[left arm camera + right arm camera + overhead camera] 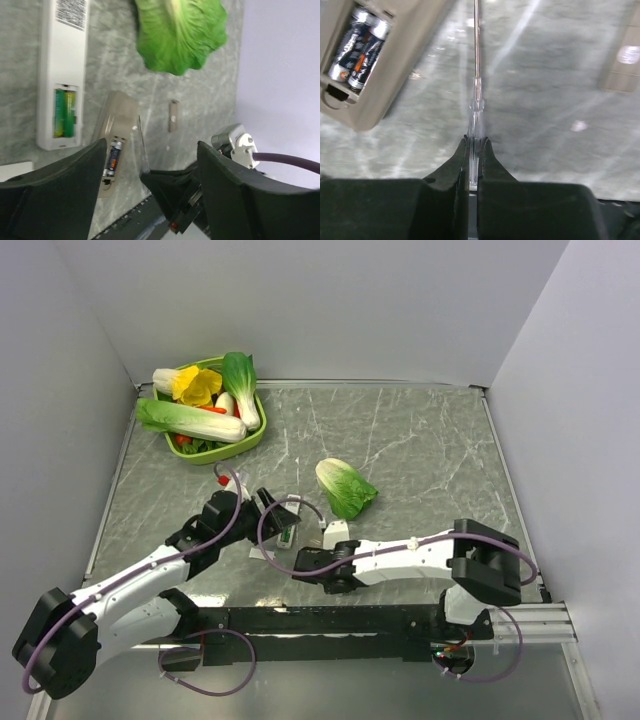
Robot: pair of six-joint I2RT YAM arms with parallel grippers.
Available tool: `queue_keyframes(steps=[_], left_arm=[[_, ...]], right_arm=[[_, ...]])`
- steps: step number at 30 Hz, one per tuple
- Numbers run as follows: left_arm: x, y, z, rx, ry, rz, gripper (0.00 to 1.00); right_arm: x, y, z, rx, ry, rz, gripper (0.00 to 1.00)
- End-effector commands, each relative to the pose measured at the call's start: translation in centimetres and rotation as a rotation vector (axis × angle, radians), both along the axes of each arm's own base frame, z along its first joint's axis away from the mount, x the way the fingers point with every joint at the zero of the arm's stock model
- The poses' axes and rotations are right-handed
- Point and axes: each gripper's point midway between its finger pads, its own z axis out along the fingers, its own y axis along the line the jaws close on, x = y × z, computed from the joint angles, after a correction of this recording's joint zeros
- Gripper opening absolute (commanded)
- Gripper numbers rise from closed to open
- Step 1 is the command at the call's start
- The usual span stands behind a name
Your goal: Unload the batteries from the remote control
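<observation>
Far left on the grey marbled table (430, 440), a green basket (230, 452) heaped with leafy vegetables; mid-table, a loose cabbage (346, 488). Just near-left of it, between the arms, the white remote control (62, 70) lying back up, printed label too small to read, bay open with green batteries (65, 112) inside; beside it a beige remote (112, 150) holding dark batteries (357, 42), and a small beige cover (173, 116). Above, the left gripper (150, 165) with fingers spread, empty; the right gripper (475, 143) with fingers pressed together on a thin clear-handled tool (475, 107).
</observation>
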Motion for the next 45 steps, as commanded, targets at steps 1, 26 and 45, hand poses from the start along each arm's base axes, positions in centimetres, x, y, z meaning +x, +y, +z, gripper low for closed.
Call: queue_keyframes(steps=[1,26,45], left_arm=[[-0.6,-1.7,2.2,-0.100,-0.050,-0.089,0.73],[-1.8,-7.5,5.5,-0.199,-0.063,-0.247,0.68],[-0.4,-8.2,1.8,-0.039,0.025,-0.198,0.15]], right_arm=[[0.8,-3.1,3.3,-0.050,-0.091,0.008,0.00],[2.6,0.4,11.4,0.262,-0.294,0.373,0.00],[3.7,1.6,11.0,0.226,-0.322,0.366,0.00]])
